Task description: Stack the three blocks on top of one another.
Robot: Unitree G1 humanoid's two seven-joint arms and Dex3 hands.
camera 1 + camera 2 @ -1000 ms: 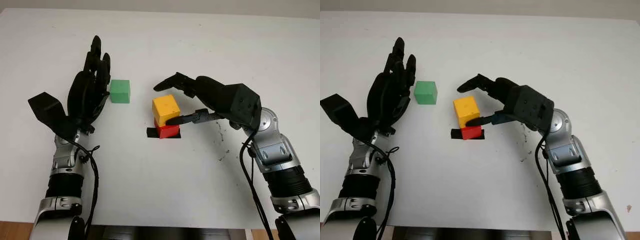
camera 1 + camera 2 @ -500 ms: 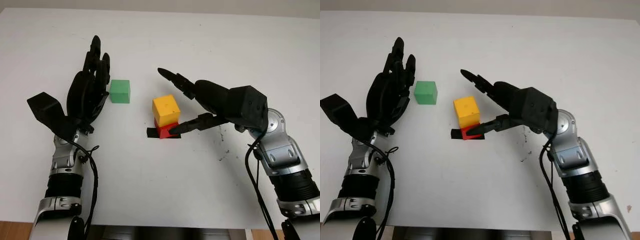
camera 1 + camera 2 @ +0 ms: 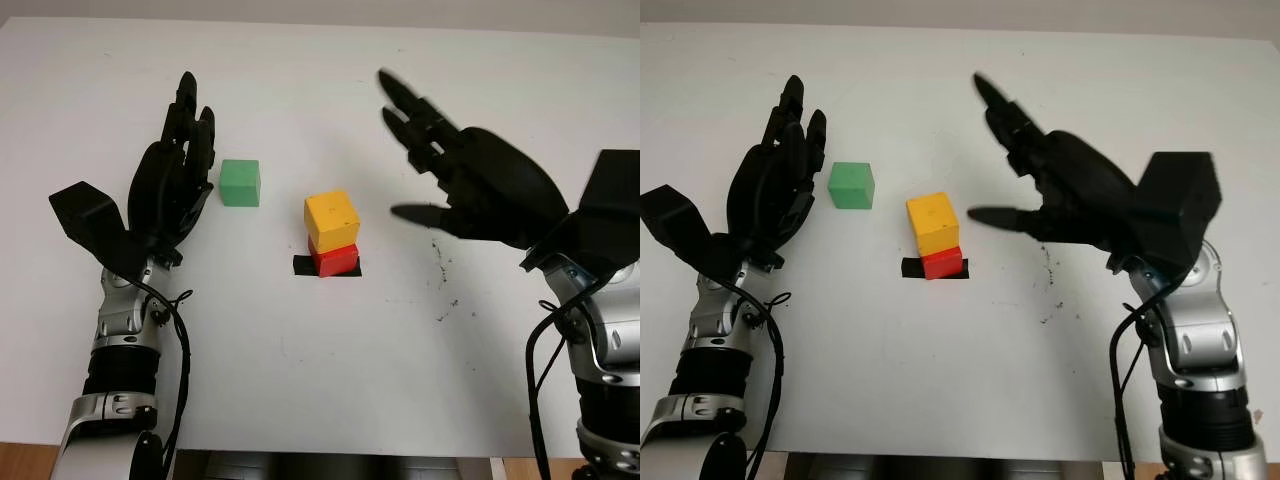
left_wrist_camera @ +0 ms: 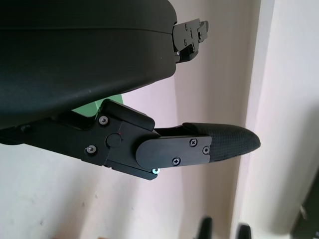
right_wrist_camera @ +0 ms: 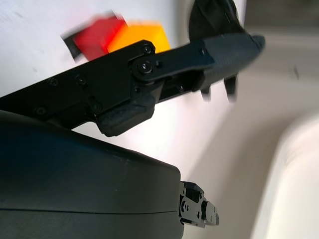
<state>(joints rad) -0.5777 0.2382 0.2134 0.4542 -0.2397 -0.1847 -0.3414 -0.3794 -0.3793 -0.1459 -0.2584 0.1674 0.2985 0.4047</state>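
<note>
White table [image 3: 300, 380], green block [image 3: 240, 183], black tape patch [image 3: 302, 266]

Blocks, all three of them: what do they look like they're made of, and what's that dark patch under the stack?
The green block, yellow block and red block look like painted wood or solid plastic: flat, even colour, crisp edges, faint sheen; which one is unclear. The dark patch looks like matte black tape, thin and flat on the white table.
</note>
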